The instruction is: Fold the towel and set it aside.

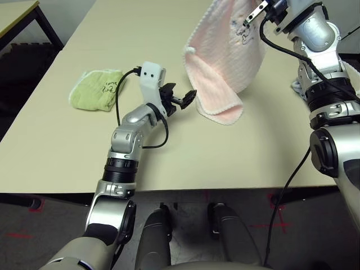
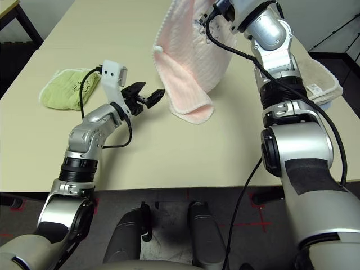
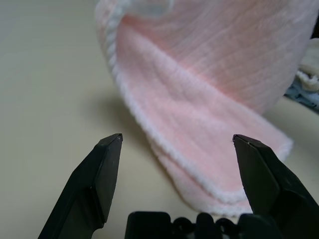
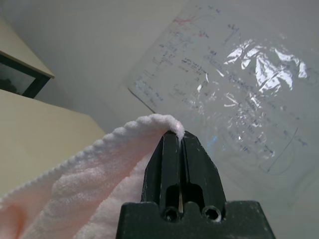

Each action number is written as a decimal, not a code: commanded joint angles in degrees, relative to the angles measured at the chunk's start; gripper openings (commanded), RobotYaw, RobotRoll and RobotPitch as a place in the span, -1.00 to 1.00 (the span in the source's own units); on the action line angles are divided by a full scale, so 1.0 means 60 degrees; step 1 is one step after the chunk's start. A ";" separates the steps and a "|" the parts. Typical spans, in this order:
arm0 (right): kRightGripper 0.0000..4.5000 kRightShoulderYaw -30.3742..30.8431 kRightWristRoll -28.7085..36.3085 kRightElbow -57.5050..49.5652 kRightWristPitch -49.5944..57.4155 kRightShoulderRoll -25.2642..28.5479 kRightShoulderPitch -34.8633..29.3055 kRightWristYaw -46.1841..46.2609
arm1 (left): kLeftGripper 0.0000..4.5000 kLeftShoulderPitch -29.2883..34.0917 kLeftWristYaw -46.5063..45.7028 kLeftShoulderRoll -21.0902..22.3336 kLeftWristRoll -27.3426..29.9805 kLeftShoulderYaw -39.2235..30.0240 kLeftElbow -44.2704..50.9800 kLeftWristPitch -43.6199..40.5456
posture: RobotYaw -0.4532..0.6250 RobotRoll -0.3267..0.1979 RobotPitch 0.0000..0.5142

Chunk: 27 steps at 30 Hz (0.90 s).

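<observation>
Left pincer [image 1: 188, 98]: I see its fingers spread wide, level, just beside the towel's low fold.
Right pincer [image 4: 178, 137]: clamped on the towel's top edge.
Towel [image 1: 222, 62]: hanging, bottom resting on tabletop [image 1: 225, 152].
Green towel [image 1: 97, 89]: folded, far left.

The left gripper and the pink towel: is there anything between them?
Nothing: in the left wrist view the open left gripper faces the pink towel across bare table. The left eye view shows the same gap.
</observation>
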<state>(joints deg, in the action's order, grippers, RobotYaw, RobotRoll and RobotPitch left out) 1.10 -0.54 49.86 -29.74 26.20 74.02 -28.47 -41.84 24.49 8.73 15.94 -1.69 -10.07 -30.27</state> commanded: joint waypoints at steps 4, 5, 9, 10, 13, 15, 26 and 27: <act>-0.99 -0.0095 0.0614 -0.1074 0.1240 -0.0107 -0.0532 -0.1012 | 1.00 -0.0353 -0.0070 -0.0153 0.0038 -0.0027 -0.0338 0.0013 | -0.44 0.25 -0.33; -0.99 -0.0071 0.0720 -0.1271 0.1566 -0.0124 -0.0635 -0.1228 | 1.00 -0.0312 -0.0053 -0.0127 0.0031 -0.0025 -0.0308 0.0002 | -0.44 0.25 -0.34; -0.99 0.0070 0.1165 -0.2266 0.3229 -0.0141 -0.1202 -0.2172 | 1.00 -0.0089 -0.0113 0.0085 0.0037 -0.0163 -0.0122 -0.0077 | -0.43 0.25 -0.35; -0.99 0.0128 0.1308 -0.2584 0.3805 -0.0150 -0.1410 -0.2443 | 1.00 -0.0011 -0.0133 0.0162 0.0040 -0.0213 -0.0049 -0.0107 | -0.43 0.25 -0.35; -0.99 0.0235 0.1425 -0.3283 0.4712 -0.0171 -0.1841 -0.2820 | 1.00 0.0152 -0.0172 0.0351 0.0045 -0.0270 0.0107 -0.0161 | -0.41 0.25 -0.35; -0.99 0.0283 0.1534 -0.3689 0.5344 -0.0197 -0.2063 -0.3071 | 1.00 0.0234 -0.0193 0.0444 0.0064 -0.0317 0.0210 -0.0223 | -0.41 0.25 -0.35; -0.99 0.0231 0.3379 -0.6159 0.8814 -0.0652 -0.2406 -0.4534 | 1.00 0.0338 -0.0256 0.0719 0.0090 -0.0444 0.0379 -0.0338 | -0.38 0.25 -0.35; -0.99 0.0183 0.3562 -0.6308 0.9062 -0.0687 -0.2339 -0.4561 | 1.00 0.0330 -0.0264 0.0710 0.0085 -0.0439 0.0371 -0.0333 | -0.38 0.25 -0.35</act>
<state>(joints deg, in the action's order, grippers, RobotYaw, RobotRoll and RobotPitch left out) 3.12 18.16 14.75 21.82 22.17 59.22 -54.84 -40.25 22.94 12.64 16.02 -4.16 -8.81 -31.66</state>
